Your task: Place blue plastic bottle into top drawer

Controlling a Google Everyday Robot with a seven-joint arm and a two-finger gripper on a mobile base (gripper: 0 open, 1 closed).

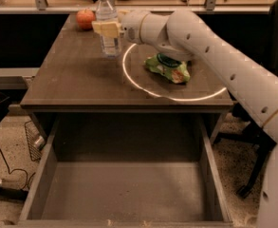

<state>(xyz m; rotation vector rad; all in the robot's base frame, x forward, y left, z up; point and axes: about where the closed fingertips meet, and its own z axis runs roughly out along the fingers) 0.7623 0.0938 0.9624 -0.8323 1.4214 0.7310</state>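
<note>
The blue plastic bottle (106, 9) is held upright at the back of the tabletop (72, 82), clasped about its middle by the hand (106, 28), near an apple (85, 19). The top drawer (124, 191) is seen pulled open below

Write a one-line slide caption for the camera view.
Gripper holds the blue plastic bottle upright near the apple, top drawer open below.
</note>
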